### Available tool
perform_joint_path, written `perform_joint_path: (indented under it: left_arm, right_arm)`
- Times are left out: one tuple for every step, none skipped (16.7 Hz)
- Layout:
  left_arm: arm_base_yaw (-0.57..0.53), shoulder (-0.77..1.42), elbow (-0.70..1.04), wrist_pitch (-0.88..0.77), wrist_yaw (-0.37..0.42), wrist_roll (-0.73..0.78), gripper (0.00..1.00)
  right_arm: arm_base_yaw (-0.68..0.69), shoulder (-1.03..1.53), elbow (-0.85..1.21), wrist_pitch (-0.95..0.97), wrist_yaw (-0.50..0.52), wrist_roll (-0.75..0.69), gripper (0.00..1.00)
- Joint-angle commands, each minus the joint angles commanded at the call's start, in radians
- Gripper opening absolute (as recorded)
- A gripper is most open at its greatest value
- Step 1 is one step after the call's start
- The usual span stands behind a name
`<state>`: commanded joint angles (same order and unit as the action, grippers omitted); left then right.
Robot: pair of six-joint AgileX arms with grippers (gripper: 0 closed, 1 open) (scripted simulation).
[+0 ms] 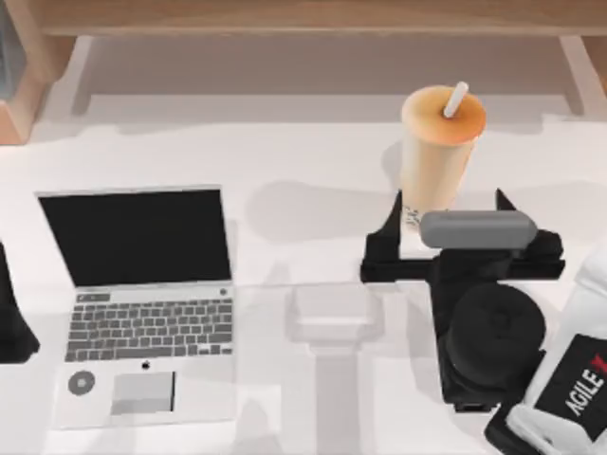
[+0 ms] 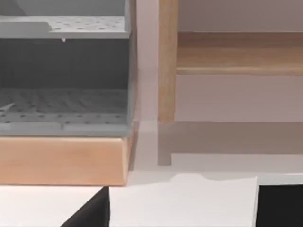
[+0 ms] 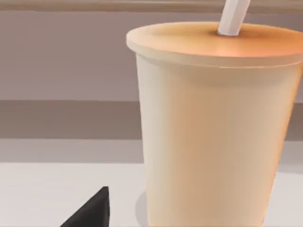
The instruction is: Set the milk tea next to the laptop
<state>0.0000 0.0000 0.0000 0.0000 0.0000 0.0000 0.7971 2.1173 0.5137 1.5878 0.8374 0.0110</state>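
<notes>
Right of the laptop [image 1: 142,303], milk tea [image 1: 438,156] upright, straw up, between right gripper [image 1: 448,210] spread jaws.

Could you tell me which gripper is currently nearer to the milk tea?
Right. The right gripper is open at the milk tea, fingers either side of its base; the left arm is parked at the table's left edge, beyond the laptop.

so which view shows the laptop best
The top view: the whole laptop lies open at the table's left, screen, keyboard and trackpad visible. The left wrist view catches a black corner, perhaps its screen; the right wrist view faces the milk tea.
</notes>
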Motion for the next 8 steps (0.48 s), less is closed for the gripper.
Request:
perform_joint_path:
  left_arm:
    - [0.000, 0.000, 0.000, 0.000, 0.000, 0.000, 1.00]
    - [0.000, 0.000, 0.000, 0.000, 0.000, 0.000, 1.00]
    - [0.000, 0.000, 0.000, 0.000, 0.000, 0.000, 1.00]
    - [0.000, 0.000, 0.000, 0.000, 0.000, 0.000, 1.00]
    - [0.000, 0.000, 0.000, 0.000, 0.000, 0.000, 1.00]
    - [0.000, 0.000, 0.000, 0.000, 0.000, 0.000, 1.00]
    - [0.000, 0.000, 0.000, 0.000, 0.000, 0.000, 1.00]
    - [0.000, 0.000, 0.000, 0.000, 0.000, 0.000, 1.00]
  right_arm:
    - [-0.005, -0.002, -0.004, -0.003, -0.002, -0.001, 1.00]
    - [-0.006, -0.002, -0.001, -0.004, -0.004, -0.001, 1.00]
    - [-0.014, 0.002, 0.012, -0.011, -0.013, 0.000, 1.00]
    - [-0.027, 0.009, 0.032, -0.024, -0.027, 0.000, 1.00]
    - [-0.044, 0.018, 0.058, -0.040, -0.044, -0.001, 1.00]
    - [-0.064, 0.028, 0.088, -0.059, -0.064, -0.001, 1.00]
    - [-0.085, 0.039, 0.121, -0.079, -0.085, -0.002, 1.00]
    - [-0.106, 0.051, 0.154, -0.100, -0.106, -0.003, 1.00]
